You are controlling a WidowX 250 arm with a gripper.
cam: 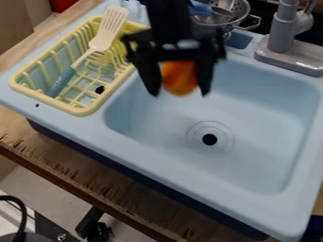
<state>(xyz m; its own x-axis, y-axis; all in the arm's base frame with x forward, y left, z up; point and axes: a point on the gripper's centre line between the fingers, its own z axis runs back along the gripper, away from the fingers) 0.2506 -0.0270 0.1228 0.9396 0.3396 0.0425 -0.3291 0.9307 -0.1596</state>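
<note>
The black arm (167,19) comes in from the top edge, left of centre, with its wrist leading down to the black gripper (180,92). The jaws point downward, one on each side, their tips apart and roughly level, closed around what they hold between them.
</note>
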